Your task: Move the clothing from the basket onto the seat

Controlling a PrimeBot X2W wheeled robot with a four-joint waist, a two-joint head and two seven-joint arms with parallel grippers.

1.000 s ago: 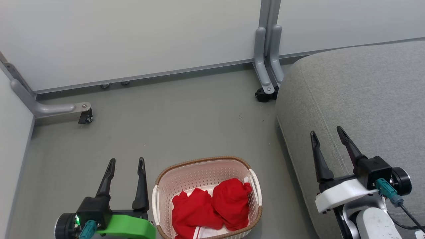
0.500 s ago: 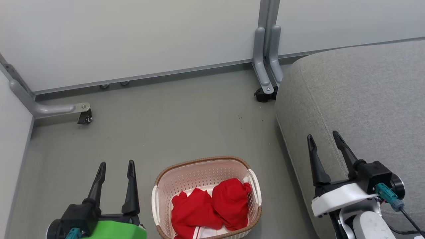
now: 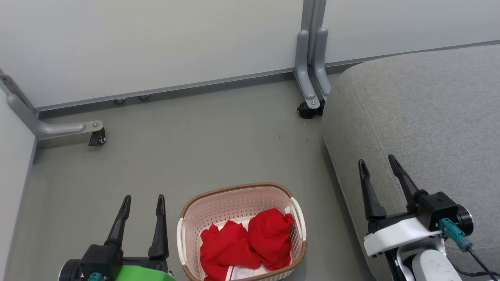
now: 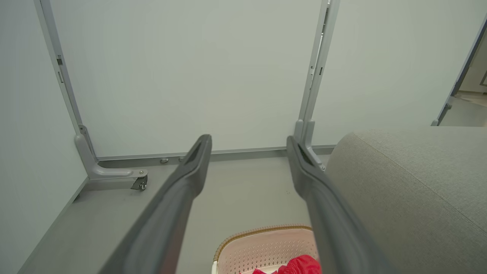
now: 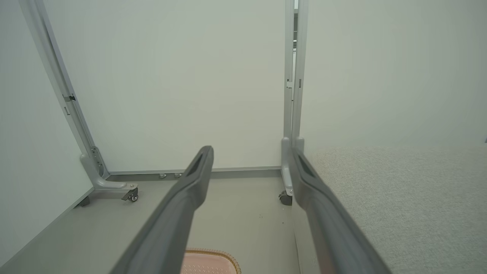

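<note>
Standing here, I see both garments not yet moved: the clothing (image 3: 246,244) sits bunched in the basket (image 3: 234,188), which rests on the floor (image 3: 195,136) at six o'clock in the head view, with the seat (image 3: 422,109) just beside it at its three o'clock. The left end effector (image 3: 143,198) hovers at the basket's nine o'clock, fingers spread and holding nothing. The right end effector (image 3: 376,160) hangs over the seat's near edge at four o'clock, likewise spread and empty. The step in hand looks like the first reach into the basket. I'd bring one end effector over the rim and straight down onto the higher lump at the clothing's three o'clock, and pinch a thick fold near its crown rather than a loose corner. I'd lift until the fabric clears the woven rim before swinging toward three o'clock. The basket looks light, so a snagged sleeve could drag or tip it, and the two garments touch, so one may trail the other. Against half a second ago, the left end effector has edged a touch toward the basket. The slight leftward slide of basket, seat and caster (image 3: 95,138) together looks like the camera's. The finger gaps and the clothing's lie look unchanged.
</note>
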